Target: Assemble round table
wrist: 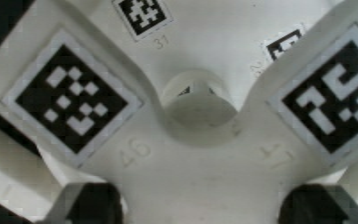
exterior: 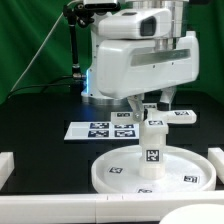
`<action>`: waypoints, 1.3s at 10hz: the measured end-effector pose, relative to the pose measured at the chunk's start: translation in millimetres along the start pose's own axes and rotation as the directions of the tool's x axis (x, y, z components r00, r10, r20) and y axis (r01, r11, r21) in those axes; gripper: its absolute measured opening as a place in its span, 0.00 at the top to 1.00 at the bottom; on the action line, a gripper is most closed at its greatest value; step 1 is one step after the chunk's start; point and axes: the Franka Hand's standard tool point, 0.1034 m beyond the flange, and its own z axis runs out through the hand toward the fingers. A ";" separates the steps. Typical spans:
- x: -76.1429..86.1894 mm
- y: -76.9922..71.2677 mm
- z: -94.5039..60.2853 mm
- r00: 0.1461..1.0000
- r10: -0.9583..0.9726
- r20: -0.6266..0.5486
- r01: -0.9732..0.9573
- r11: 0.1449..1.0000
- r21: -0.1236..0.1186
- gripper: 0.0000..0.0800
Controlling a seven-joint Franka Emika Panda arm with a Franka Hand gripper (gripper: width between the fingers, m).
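Observation:
The large round rimmed disc (exterior: 118,178) lies flat at the front of the table. The short cylindrical leg (exterior: 152,142) stands upright at its centre, a tag on its side. The cross-shaped piece (exterior: 181,117) sits on top of the leg, under my gripper (exterior: 151,112). In the wrist view the cross-shaped piece (wrist: 194,150) fills the picture, with tagged arms spreading from a central hub. My gripper (wrist: 211,206) has its dark fingers (wrist: 94,205) on either side of the white plastic, which fills the gap between them.
The marker board (exterior: 98,129) lies on the black table behind the disc, toward the exterior view's left. White rails stand at the left edge (exterior: 5,165), the right edge (exterior: 217,160) and along the front (exterior: 100,207). The arm's base is behind.

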 end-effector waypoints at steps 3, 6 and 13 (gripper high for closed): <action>1.9 -2.7 0.0 0.983 0.182 -0.004 -0.182 0.983 0.001 0.45; 2.5 -3.7 0.0 0.927 0.375 -0.004 -0.375 0.927 0.003 0.45; 0.6 -5.1 -2.3 0.556 0.831 -0.020 -0.829 0.556 0.056 0.45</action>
